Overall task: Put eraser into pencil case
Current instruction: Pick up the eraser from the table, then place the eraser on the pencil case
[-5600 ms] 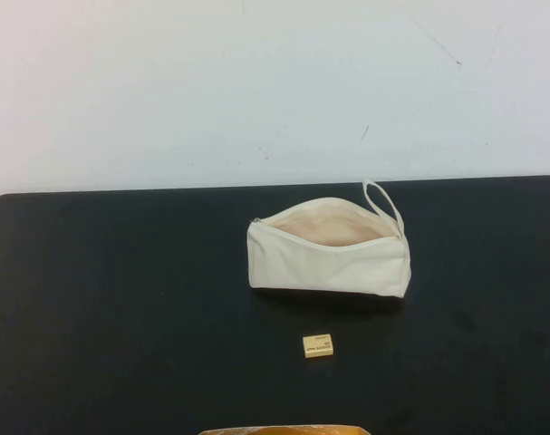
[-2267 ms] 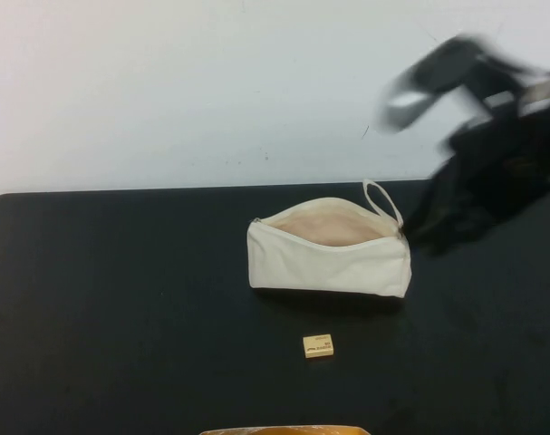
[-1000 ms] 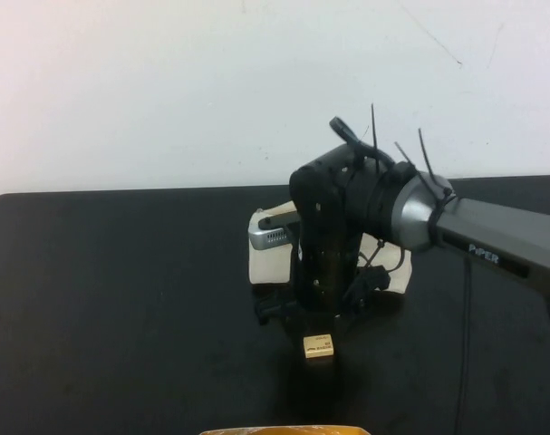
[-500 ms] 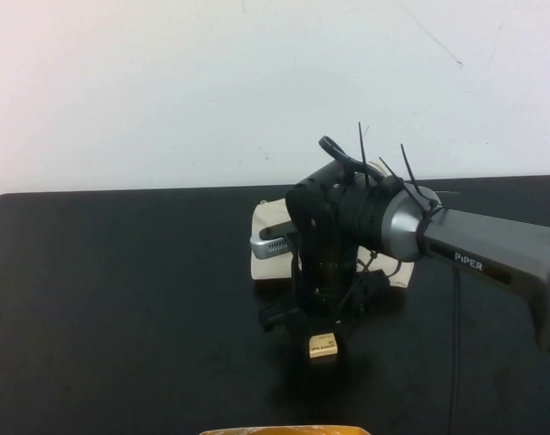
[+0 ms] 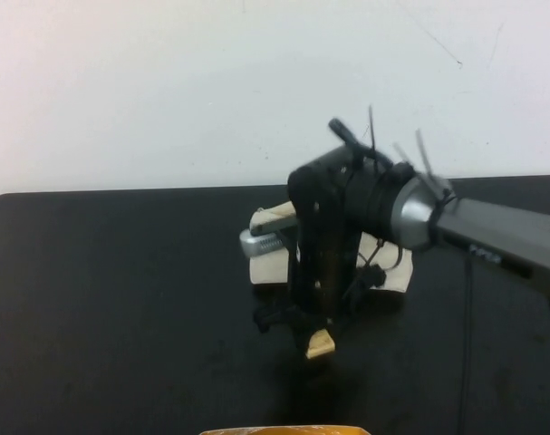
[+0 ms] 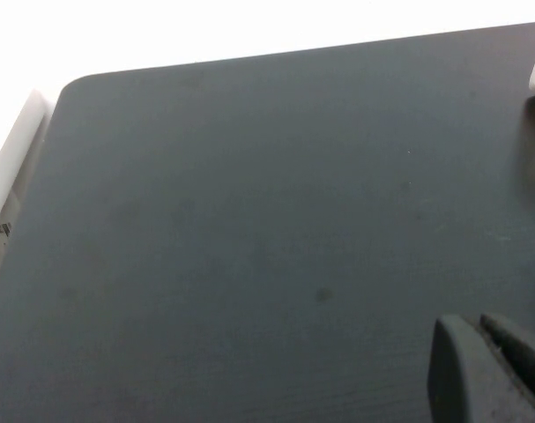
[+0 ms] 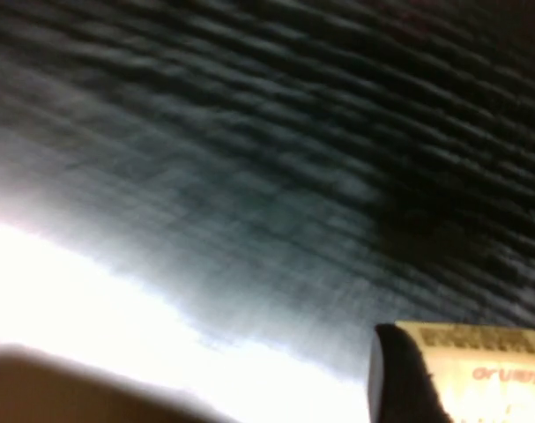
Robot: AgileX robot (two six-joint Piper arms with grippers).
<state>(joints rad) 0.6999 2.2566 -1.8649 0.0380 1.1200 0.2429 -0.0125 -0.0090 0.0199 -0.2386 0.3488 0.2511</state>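
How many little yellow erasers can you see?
1. The tiny tan-yellow block eraser is at the right end effector, in front of the cream-white fabric pencil case. The left end effector hovers over bare black table.

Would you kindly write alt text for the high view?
The right gripper reaches down in front of a cream pencil case and pinches a small tan eraser, tilted, just above a black table. The left gripper is out of view here.

Erasers: one — the eraser, held in the right gripper
Pencil cases: one — the pencil case
Grippers: two — the left gripper parked
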